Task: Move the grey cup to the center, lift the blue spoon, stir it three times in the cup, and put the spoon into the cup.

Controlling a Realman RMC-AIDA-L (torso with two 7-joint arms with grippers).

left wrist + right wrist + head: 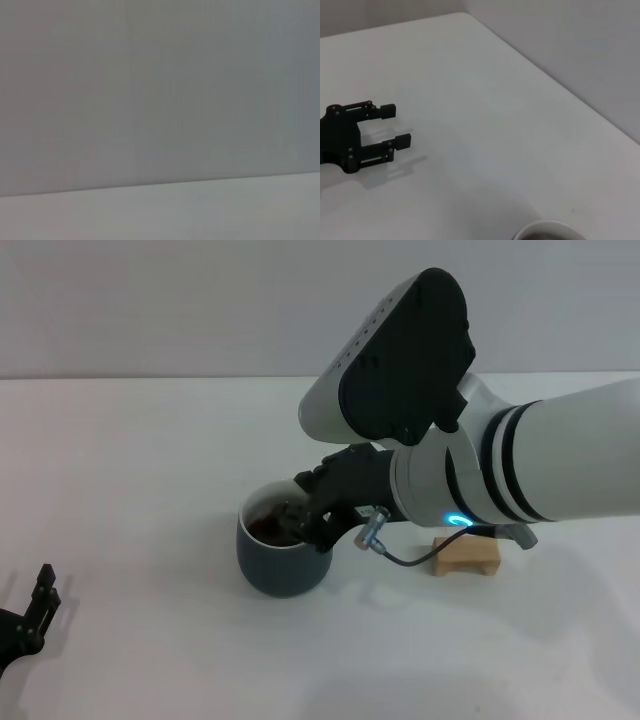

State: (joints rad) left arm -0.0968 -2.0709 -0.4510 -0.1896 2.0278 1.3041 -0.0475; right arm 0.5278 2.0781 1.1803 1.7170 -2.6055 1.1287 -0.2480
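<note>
Grey cup [283,558] hides right pincer [305,523] tips, grip unreadable; left pincer [395,126] gapes.

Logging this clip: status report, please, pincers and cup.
Right pincer down in grey cup, fingers hidden. Left pincer open, parked at the table's near left. Spoon not visible. Wooden block beside cup, clear.

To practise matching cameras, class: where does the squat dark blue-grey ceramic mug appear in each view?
Head view: the squat dark blue-grey ceramic mug stands at centre, the right gripper over its mouth.
Left wrist view: not in it.
Right wrist view: only its pale rim at the bottom edge.
Shared landmark: the open left gripper above the white table.
</note>
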